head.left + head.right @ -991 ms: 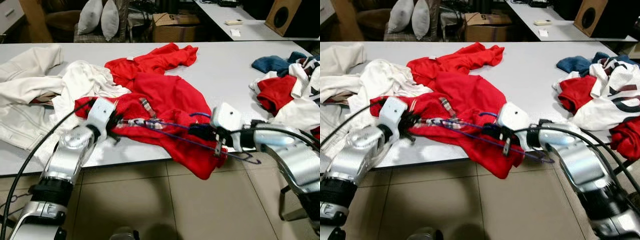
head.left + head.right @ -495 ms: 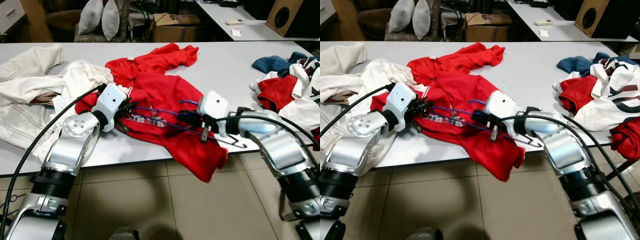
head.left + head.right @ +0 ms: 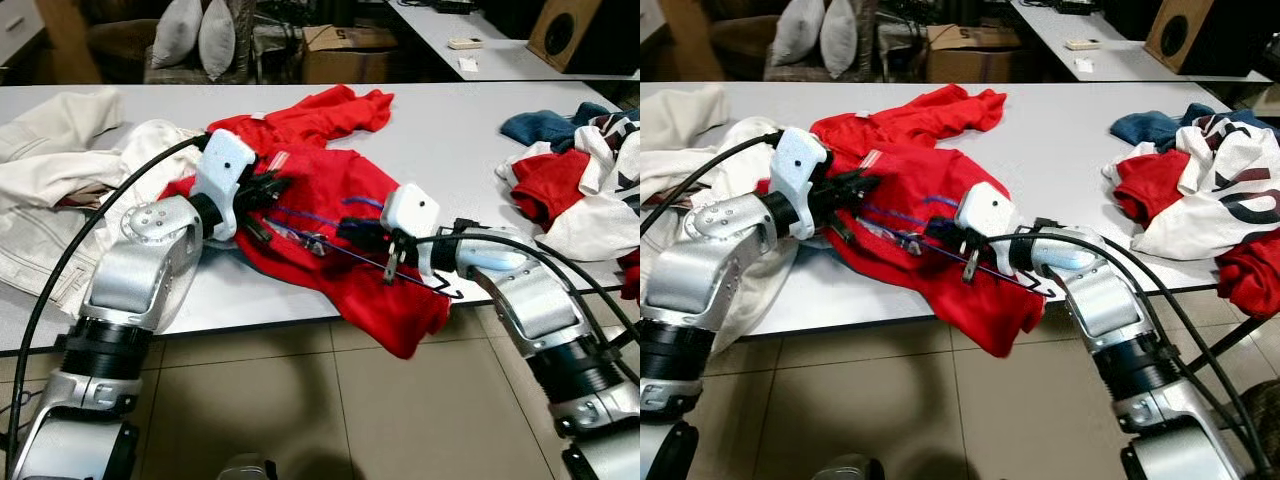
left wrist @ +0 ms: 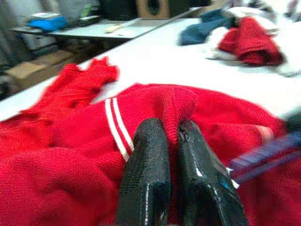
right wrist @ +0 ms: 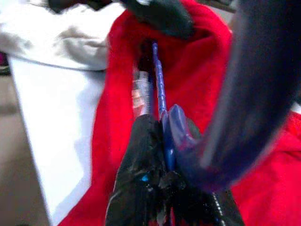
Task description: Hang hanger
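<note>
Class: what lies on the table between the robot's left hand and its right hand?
In the left eye view, the blue hanger and red sweater span from left hand to right hand.

Long white counter on a beige tile floor, w/ a 2nd white table behind at right. Back of rm is dim: two grey cushions on a chair, cardboard box, wooden speaker in the far right corner.

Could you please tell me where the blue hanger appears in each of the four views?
Left eye: blue hanger at centre, across the red sweater.
Right eye: left of centre.
Left wrist: blurred at the edge.
Right wrist: pinched in the right tool.
Shared landmark: the red sweater.
</note>
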Controlling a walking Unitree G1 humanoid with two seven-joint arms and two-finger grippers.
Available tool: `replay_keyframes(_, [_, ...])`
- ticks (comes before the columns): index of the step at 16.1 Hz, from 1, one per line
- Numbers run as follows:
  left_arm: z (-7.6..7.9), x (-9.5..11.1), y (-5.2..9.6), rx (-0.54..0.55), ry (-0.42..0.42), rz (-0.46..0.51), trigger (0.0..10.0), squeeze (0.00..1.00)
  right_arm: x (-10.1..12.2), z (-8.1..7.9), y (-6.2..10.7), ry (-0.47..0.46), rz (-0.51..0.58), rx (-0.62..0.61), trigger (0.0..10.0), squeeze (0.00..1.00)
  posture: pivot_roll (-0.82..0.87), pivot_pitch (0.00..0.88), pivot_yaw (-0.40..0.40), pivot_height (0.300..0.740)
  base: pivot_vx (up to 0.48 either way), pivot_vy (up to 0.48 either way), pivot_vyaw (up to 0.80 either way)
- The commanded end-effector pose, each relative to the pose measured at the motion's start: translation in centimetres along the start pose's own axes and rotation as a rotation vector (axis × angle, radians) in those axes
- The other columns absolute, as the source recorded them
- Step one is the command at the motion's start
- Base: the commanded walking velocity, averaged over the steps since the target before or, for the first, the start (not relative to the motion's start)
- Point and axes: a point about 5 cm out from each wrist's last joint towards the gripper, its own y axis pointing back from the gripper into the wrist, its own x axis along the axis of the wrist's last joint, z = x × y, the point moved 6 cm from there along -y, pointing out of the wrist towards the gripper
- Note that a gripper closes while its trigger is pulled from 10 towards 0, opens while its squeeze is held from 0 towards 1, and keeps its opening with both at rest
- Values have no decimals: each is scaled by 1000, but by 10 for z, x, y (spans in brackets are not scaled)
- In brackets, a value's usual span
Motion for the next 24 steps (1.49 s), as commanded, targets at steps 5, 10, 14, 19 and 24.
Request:
replay_keyframes(5, [4,-10,4,-12,-108,-104,0,0,38,12,0,-24,177,-15,10000,0,156,0,-51,740,0,0,0])
replay_keyframes(10, [14,13,1,-44,-34,-24,9608,0,29,-4,-7,-19,145,67,10000,0,162,0,-59,740,0,0,0])
replay_keyframes(14, [31,11,10,-181,-8,-67,10000,1000,32,4,-2,-28,159,54,10000,0,155,0,-58,740,0,0,0])
replay_keyframes(19, [7,27,24,-162,-26,-16,10000,0,33,5,0,-42,169,65,10000,0,154,0,-60,740,0,0,0])
replay_keyframes(24, [-17,42,30,-153,-40,-2,10000,1000,31,7,4,-47,157,76,10000,0,139,0,-54,740,0,0,0])
